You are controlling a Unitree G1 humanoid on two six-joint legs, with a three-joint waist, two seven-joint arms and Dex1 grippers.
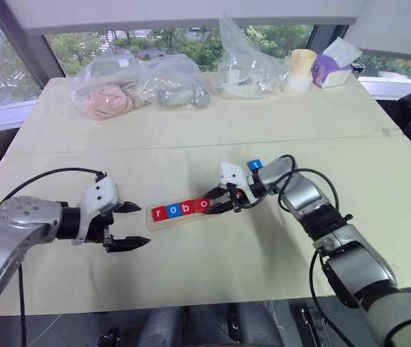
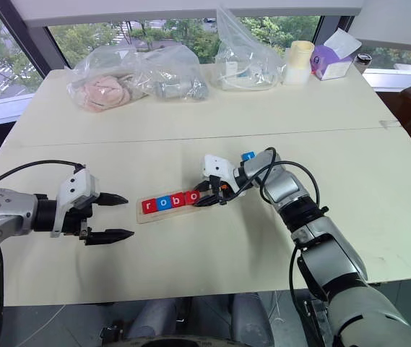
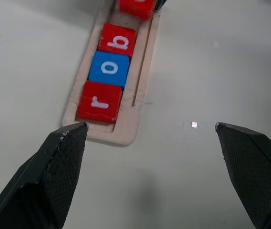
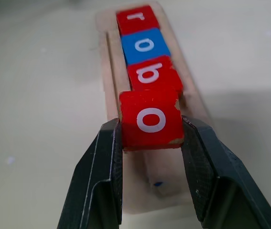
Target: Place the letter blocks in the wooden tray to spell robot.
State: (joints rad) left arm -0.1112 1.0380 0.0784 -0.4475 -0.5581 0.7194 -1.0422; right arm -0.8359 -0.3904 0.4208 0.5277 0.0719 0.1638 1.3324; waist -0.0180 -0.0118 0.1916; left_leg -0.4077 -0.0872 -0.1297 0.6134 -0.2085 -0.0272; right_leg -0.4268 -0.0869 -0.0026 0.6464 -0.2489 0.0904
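Observation:
The wooden tray [image 3: 125,136] lies at the table's middle with three letter blocks in its slot: a red r [image 3: 99,101], a blue o [image 3: 109,68] and a red b [image 3: 117,40]. My right gripper [image 4: 150,125] is shut on a red o block [image 4: 150,119] and holds it just over the slot, beside the b, with the tray's bare end [image 4: 166,188] below. A blue block [image 1: 256,165] rests on the table behind my right wrist. Left of the tray's r end, my left gripper [image 1: 134,225] stands open with nothing between its fingers.
Along the table's far edge lie clear plastic bags [image 1: 136,87] with objects inside, another bag [image 1: 245,65], a pale cup [image 1: 299,70] and a purple tissue box [image 1: 333,69]. Black cables hang off both arms.

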